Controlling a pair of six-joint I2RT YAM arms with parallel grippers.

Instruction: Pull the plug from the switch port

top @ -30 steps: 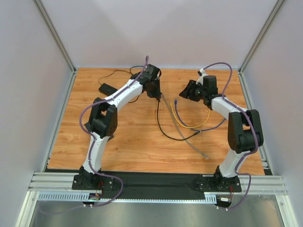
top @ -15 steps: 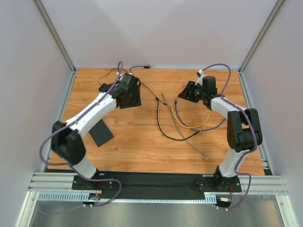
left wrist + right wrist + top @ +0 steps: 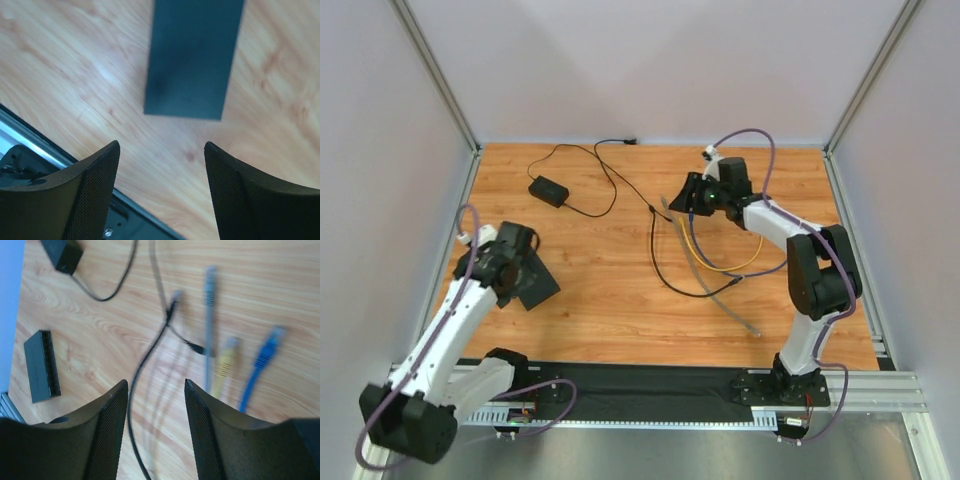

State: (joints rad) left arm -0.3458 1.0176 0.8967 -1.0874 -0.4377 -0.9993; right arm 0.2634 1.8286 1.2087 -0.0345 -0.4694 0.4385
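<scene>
Switch point(image 3: 534, 286) lies flat on the tabletop point(image 3: 610, 300) at the left, right under my left fingers point(image 3: 95, 200), which stand wide apart and hold nothing. My right fingers point(image 3: 110, 430), also apart and empty, hover over the loose grey plug point(image 3: 210, 277), yellow plug point(image 3: 228, 347) and blue plug point(image 3: 272, 337), well apart from the switch.

Wooden tabletop point(image 3: 610, 305), pale walls point(image 3: 660, 70), aluminium frame point(image 3: 438, 77)
</scene>
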